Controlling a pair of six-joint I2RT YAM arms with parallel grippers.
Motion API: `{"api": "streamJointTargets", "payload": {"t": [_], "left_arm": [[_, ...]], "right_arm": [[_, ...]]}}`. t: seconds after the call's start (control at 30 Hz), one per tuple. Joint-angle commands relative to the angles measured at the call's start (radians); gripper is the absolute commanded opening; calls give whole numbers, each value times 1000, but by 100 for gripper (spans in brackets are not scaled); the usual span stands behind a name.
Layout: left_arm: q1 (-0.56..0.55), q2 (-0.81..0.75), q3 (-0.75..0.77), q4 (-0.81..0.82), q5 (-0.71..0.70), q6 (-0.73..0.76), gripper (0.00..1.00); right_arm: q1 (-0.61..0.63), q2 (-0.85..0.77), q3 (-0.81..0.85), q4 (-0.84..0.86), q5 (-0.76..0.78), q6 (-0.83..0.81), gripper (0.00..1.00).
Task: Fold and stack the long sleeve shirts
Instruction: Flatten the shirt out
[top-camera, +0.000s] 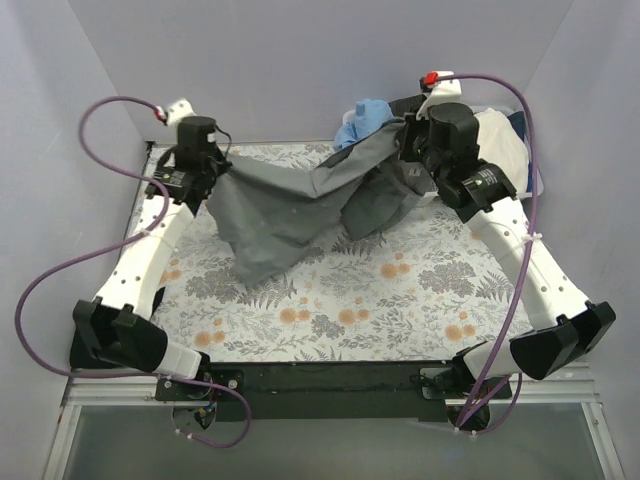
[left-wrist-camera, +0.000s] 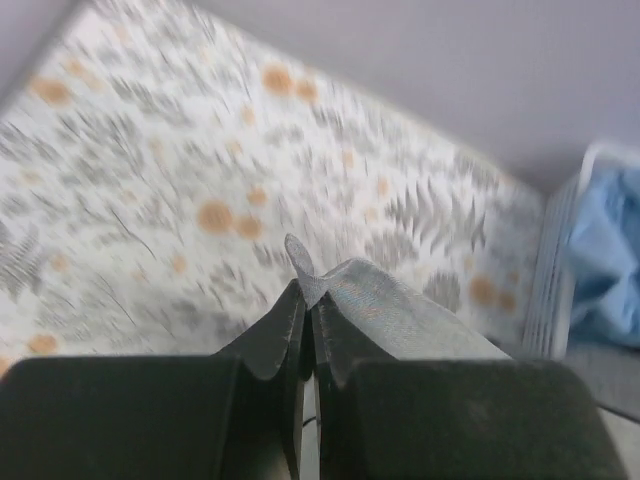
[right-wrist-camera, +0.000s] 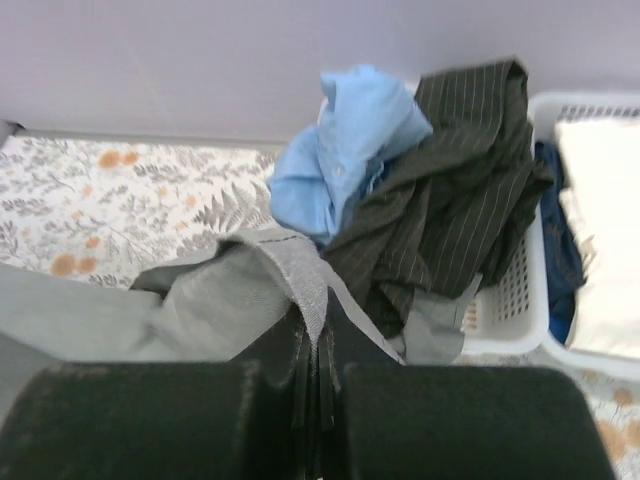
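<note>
A large mid-grey long sleeve shirt (top-camera: 280, 215) hangs stretched between my two grippers above the back of the floral table, and its lower part sags onto the cloth. My left gripper (top-camera: 215, 172) is shut on one edge of the grey shirt (left-wrist-camera: 390, 305), with a small tip of fabric poking past the left gripper's (left-wrist-camera: 305, 292) jaws. My right gripper (top-camera: 405, 150) is shut on a hemmed edge of the grey shirt (right-wrist-camera: 200, 300), pinched at the right gripper's (right-wrist-camera: 318, 330) fingertips. A black pinstriped garment (right-wrist-camera: 470, 190) drapes over a basket behind.
White lattice baskets (right-wrist-camera: 520, 290) stand at the back right, against the wall. They hold a light blue shirt (right-wrist-camera: 350, 150), a dark blue cloth (right-wrist-camera: 560, 250) and a folded white cloth (right-wrist-camera: 600, 220). The floral tablecloth (top-camera: 400, 300) covers the table. Purple cables loop beside both arms.
</note>
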Motion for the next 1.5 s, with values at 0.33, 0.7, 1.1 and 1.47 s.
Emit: {"api": "streamJointTargets", "payload": {"t": [0.33,0.7,1.1,1.47], "left_arm": [[67,-210,226,202,-295,263,0],[68,-298,220,423,-331,358,0],[246,67,374,410,-6,61,0],[276,43,469,516,1,107,0]], "right_arm": [[-4,-59,202,275,-126,-156,1],[-4,-185,90,367,-374,-62,1],[-50,368,494,573,-425,-55,1],[-59,527,738,1001,-268,106,1]]}}
